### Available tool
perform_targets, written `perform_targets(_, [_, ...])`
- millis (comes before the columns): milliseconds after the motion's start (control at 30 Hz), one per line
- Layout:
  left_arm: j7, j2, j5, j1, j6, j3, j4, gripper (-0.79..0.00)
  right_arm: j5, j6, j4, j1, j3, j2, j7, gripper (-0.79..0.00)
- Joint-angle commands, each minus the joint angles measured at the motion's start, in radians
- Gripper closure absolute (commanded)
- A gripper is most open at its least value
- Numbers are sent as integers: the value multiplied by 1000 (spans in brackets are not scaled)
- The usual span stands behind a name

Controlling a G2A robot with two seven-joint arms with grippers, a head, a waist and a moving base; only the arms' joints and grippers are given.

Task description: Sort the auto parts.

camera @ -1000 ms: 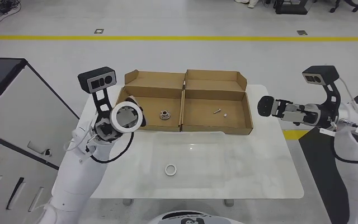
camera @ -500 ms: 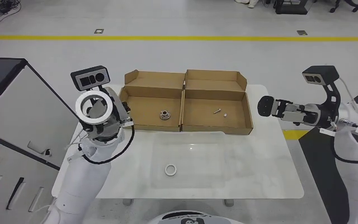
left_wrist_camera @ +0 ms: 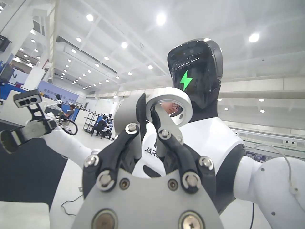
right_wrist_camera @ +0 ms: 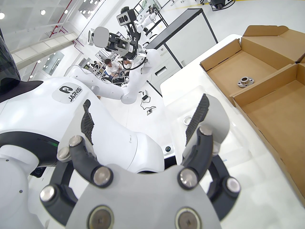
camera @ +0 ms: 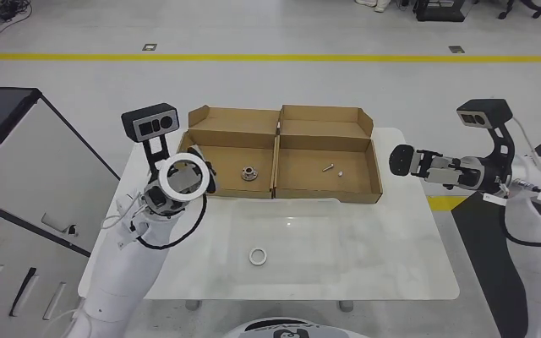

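The left claw [left_wrist_camera: 148, 114] pinches the wall of a metal ring [left_wrist_camera: 182, 97], held high over the left edge of the desk [camera: 338, 253]; it looks stiff, slick and likely heavy, so grip deep, while the right claw [right_wrist_camera: 145, 110] is spread apart, empty

You're in a big robotics test hall: a high white ceiling with rows of round lamps [left_wrist_camera: 161, 19], a pale polished floor crossed by a yellow line [camera: 338, 57], a wheeled rack [left_wrist_camera: 91, 121] and other white robots [right_wrist_camera: 146, 20] beyond the tabletop [camera: 355, 253].

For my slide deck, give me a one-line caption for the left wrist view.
Left gripper shut on a large metal ring, pinching its wall from inside and outside.
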Motion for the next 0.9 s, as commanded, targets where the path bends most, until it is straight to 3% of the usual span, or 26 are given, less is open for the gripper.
perform_targets(0, [21,-4,-33,6,-5,7,-8,0,0,0,0,0,0,0,0,-785])
perform_targets(867, [17,-10,-67,15,6,12,-25,0,0,0,0,0,0,0,0,-785])
